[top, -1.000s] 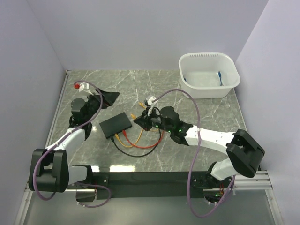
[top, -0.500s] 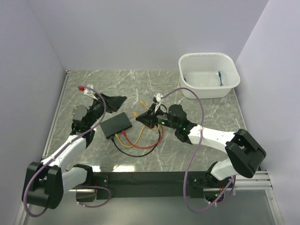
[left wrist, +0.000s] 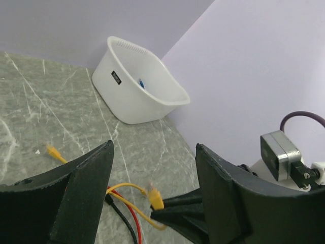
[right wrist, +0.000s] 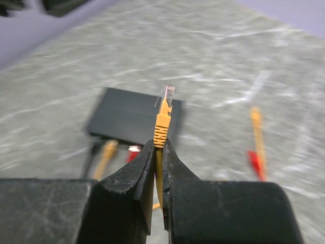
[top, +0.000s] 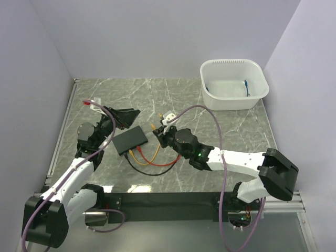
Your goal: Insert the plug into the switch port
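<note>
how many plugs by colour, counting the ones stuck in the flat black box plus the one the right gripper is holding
orange: 2, the plugged-in orange plug in the flat matte-black switch box and the held orange plug in the right gripper
red: 1, the red plug in the box
black: 1, the black plug in the box
total: 4

Plug (right wrist: 163, 114) just right of switch box (top: 129, 139); tub (top: 231, 103) at far right

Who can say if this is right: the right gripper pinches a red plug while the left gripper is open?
Wrong colour: the plug the right gripper pinches is orange, as the right wrist view shows. The left gripper is open.
</note>
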